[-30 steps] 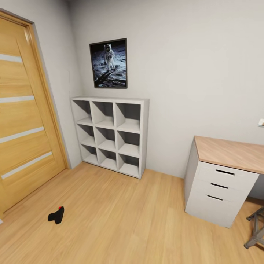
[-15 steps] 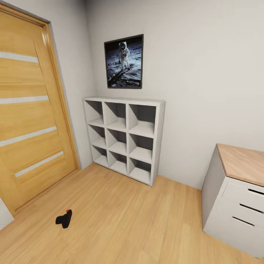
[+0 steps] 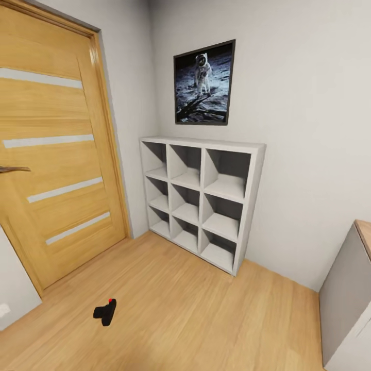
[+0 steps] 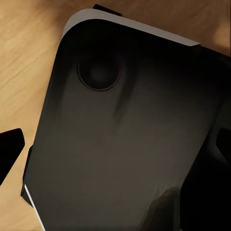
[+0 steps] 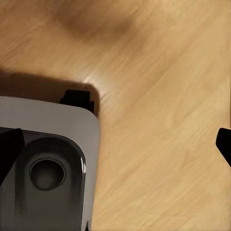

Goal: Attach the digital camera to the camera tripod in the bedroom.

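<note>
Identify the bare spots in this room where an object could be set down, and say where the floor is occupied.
The wood floor is bare between the door and the grey cabinet. The white cube shelf shows nine empty cubbies and a bare top. The only occupied floor spot holds the digital camera, lying near the door.

Small black digital camera [image 3: 105, 312] with red dot, on wood floor near door.

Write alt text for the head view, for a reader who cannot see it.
A small black digital camera with a red dot lies on a wood floor, in front of a closed wooden door. A white nine-cube shelf stands against the wall under a framed astronaut photo; a grey cabinet is at the right edge.
</note>
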Controlling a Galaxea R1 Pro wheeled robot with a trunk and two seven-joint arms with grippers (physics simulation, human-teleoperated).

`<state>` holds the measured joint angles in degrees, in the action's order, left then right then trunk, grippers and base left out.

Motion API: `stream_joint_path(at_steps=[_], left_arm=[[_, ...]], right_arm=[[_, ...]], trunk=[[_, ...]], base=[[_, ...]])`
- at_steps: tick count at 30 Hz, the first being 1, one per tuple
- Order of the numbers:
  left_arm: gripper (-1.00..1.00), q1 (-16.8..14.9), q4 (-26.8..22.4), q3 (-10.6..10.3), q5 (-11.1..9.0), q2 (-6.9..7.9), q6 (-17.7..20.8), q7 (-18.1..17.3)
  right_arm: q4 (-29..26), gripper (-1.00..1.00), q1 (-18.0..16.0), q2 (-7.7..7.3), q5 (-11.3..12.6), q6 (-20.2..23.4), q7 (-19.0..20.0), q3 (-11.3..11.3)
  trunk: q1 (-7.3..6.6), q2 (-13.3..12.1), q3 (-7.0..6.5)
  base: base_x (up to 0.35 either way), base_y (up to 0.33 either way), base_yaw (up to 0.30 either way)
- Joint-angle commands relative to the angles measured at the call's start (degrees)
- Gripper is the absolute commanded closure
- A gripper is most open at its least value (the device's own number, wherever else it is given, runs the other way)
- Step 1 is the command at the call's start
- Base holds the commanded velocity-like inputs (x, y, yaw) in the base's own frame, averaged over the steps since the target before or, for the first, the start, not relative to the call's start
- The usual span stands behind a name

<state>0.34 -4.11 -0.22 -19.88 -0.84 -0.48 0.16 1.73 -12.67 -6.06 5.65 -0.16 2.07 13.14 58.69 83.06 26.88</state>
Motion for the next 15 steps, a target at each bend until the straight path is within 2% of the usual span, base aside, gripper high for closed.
stream_joint_path(at_steps=[1,7,15], left_arm=[[-1.00,0.03,-0.10,-0.04,-0.33,0.00,-0.05,0.02],[-1.00,0.04,-0.10,-0.04,-0.33,0.03,-0.10,0.02],[-1.00,0.07,-0.13,-0.04,-0.36,0.05,-0.13,0.02]], right_arm=[[0.12,-1.00,-0.08,0.00,0.59,-0.02,0.22,0.48],[0.12,-1.00,-0.07,0.00,0.59,-0.10,0.14,0.48],[0.12,-1.00,-0.08,-0.02,0.59,-0.06,0.13,0.48]], trunk=[[0.03,0.02,0.04],[0.03,0.02,0.04],[0.03,0.02,0.04]], base=[[0.323,0.000,0.263],[0.323,0.017,0.248],[0.323,0.077,0.230]])
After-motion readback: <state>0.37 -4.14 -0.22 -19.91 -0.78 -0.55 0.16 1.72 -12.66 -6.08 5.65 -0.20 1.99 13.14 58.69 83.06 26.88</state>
